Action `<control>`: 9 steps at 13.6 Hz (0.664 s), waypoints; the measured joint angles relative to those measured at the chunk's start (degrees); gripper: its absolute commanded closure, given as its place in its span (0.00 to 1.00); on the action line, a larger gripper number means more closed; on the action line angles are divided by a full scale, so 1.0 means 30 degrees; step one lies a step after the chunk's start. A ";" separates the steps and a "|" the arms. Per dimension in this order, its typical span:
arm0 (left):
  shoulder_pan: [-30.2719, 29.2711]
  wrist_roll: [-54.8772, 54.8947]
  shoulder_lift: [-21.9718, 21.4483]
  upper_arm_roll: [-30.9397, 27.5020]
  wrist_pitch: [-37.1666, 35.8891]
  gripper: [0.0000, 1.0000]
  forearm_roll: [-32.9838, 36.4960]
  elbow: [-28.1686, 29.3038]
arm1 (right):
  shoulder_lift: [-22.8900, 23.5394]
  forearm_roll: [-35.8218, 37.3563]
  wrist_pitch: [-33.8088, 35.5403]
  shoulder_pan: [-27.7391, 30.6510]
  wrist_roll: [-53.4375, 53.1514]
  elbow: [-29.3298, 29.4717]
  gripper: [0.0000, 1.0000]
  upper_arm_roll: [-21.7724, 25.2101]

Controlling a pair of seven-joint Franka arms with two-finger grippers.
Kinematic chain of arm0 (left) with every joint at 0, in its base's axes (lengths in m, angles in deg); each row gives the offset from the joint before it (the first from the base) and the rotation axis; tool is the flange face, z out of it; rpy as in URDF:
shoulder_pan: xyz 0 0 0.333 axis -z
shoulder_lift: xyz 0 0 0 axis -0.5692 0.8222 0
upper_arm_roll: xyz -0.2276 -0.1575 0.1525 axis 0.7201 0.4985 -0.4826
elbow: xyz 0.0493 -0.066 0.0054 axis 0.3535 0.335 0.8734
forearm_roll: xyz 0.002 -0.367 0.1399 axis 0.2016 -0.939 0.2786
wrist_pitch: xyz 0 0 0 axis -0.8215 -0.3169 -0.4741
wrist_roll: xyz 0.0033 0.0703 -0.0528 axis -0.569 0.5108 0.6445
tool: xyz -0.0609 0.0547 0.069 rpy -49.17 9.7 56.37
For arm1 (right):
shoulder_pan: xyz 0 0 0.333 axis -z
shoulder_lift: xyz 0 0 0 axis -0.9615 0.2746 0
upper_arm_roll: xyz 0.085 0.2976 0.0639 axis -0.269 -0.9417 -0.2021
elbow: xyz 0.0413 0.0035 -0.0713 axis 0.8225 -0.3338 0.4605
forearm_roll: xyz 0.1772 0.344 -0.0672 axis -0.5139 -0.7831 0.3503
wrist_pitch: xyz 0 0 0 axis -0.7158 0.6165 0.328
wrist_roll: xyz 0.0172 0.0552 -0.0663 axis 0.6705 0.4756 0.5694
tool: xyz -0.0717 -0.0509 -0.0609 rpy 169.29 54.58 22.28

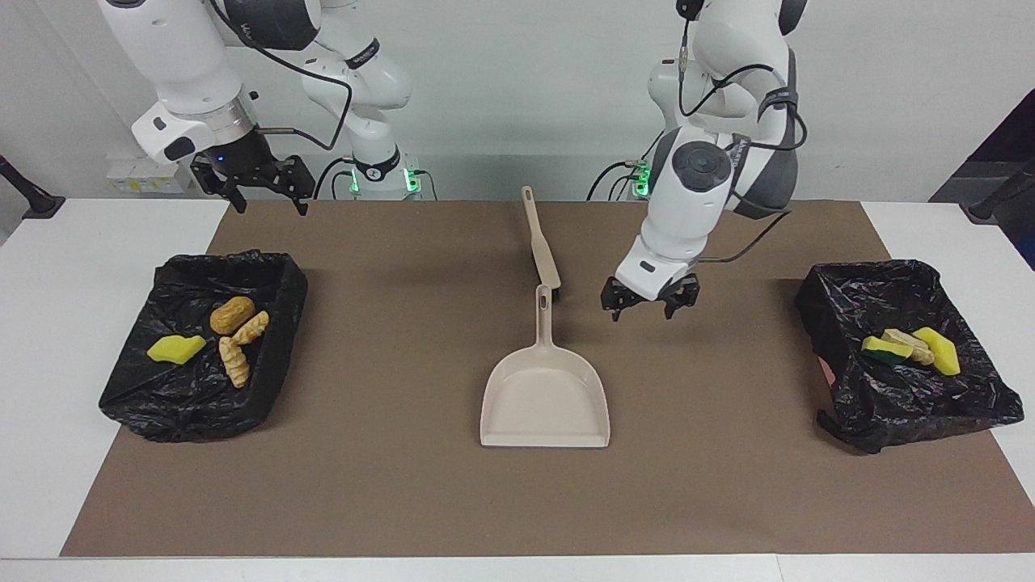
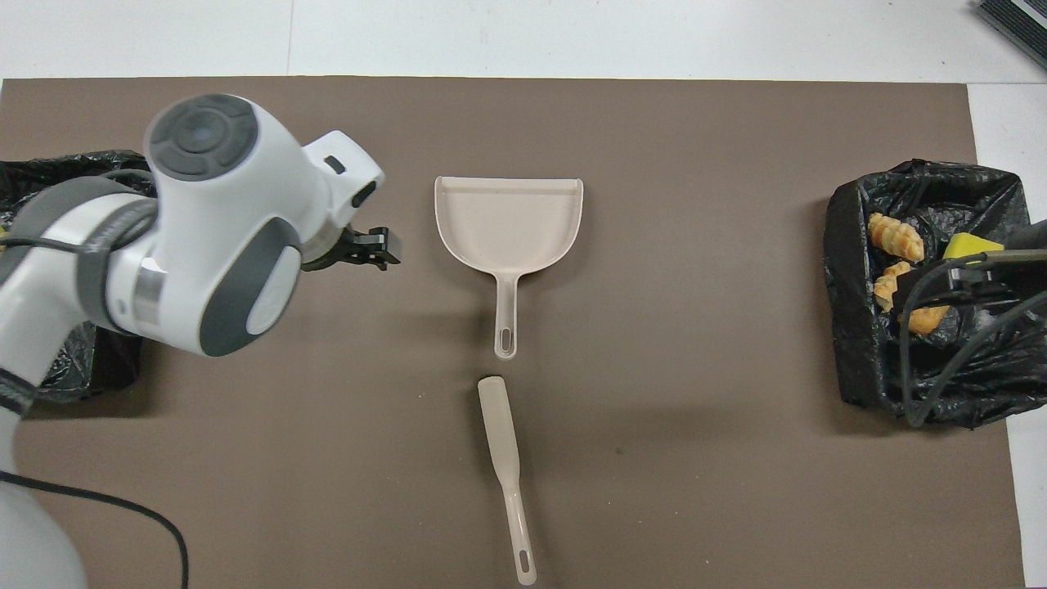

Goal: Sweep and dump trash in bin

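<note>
L pincer (image 1: 649,301) spread, empty, over brown mat beside beige plastic dustpan (image 1: 546,398) | R pincer (image 1: 257,187) spread, waiting over worktop edge | trash: yellow sponge/bread scraps (image 1: 218,335) in both black-bagged bins (image 1: 906,404)

Overhead view: the left arm (image 2: 204,237) covers most of the bin (image 2: 49,164) at the frame's left edge, hiding its trash entirely. At the right edge, the right gripper (image 2: 965,282) and cable overlap one roll (image 2: 924,319); its jaws are in view.
</note>
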 measured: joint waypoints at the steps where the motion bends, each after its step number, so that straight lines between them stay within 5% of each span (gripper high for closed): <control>1: -0.0899 0.1207 -0.0556 -0.0025 -0.0556 0.00 0.0002 0.0121 | 0.0000 0.0000 0.0000 0.0000 0.0000 0.0000 0.00 0.0000; 9: -0.5233 0.5644 -0.2704 -0.0058 -0.1930 0.00 -0.0003 0.1017 | 0.0000 0.0000 0.0000 0.0000 0.0000 0.0000 0.00 0.0000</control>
